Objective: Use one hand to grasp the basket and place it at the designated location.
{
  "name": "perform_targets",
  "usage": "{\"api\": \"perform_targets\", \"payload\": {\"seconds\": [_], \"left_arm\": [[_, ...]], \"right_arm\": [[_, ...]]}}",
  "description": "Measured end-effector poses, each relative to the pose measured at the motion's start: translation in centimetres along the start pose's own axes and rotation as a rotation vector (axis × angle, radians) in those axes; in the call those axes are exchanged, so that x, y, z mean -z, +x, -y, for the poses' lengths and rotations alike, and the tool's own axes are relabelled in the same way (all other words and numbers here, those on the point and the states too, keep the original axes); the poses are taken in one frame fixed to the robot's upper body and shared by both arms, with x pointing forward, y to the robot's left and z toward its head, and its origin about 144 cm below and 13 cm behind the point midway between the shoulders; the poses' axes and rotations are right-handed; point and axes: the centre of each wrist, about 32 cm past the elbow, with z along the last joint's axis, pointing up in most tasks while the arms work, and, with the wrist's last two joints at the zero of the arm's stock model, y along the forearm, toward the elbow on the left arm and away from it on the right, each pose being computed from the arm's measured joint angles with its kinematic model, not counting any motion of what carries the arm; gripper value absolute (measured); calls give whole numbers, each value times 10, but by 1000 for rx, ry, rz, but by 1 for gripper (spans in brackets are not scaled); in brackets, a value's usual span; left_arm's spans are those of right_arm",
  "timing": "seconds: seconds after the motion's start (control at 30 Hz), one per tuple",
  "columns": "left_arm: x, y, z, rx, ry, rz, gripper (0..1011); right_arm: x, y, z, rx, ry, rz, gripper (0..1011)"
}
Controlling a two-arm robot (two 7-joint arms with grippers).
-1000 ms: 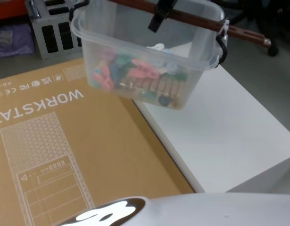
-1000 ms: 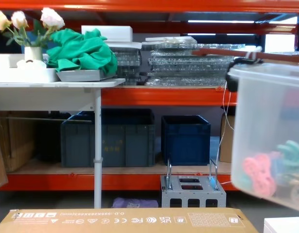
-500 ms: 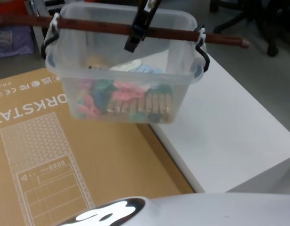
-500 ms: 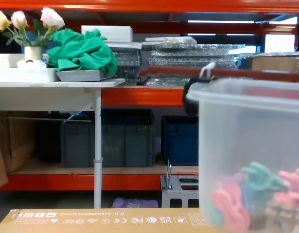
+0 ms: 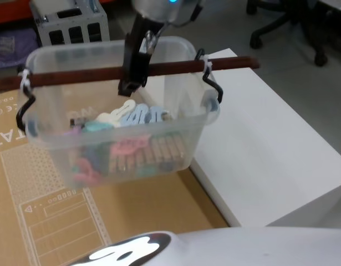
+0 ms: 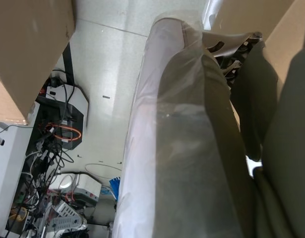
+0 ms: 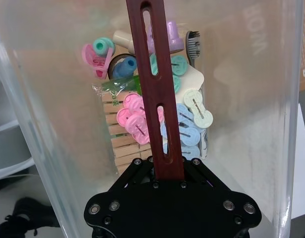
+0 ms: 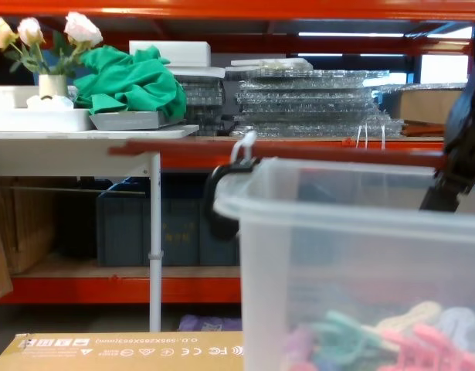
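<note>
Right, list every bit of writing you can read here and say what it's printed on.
"WO" and "AT": pieces of one large word on the cardboard box; the rest is hidden behind the basket.
"CE", "FC": marks on the box's front edge, in the chest view.
"(mm)": ends an upside-down dimension line on that edge; the digits are too small to read.
Small print in the box's top panels: unreadable.

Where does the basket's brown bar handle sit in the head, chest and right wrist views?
Head: the bar handle spans the basket's open top, edge to edge.
Chest: bar handle, level, just above the rim.
Right wrist: bar handle runs up the middle.
Shared landmark: the right gripper, shut on the bar.
</note>
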Motion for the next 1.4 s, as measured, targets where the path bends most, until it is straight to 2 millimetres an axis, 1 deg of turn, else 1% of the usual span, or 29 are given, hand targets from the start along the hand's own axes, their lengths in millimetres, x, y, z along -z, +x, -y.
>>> {"api": "perform_targets", "payload": {"seconds": [0.2, 0.37, 0.53, 0.7, 0.93, 1.4], "left_arm": [[0, 0, 0, 0, 0, 0, 0], [0, 0, 0, 0, 0, 0, 0], [0, 0, 0, 0, 0, 0, 0], [0, 0, 0, 0, 0, 0, 0], [0, 0, 0, 0, 0, 0, 0], [0, 0, 0, 0, 0, 0, 0]], "right_arm": [[-15, 9, -13, -7, 2, 86, 70], [-30, 15, -30, -14, 7, 186, 70], [-37, 20, -44, -13, 22, 243, 71], [-40, 23, -59, -1, 46, 286, 71], [-42, 26, -79, -4, 51, 295, 70], [-39, 29, -107, -17, 53, 252, 71]]}}
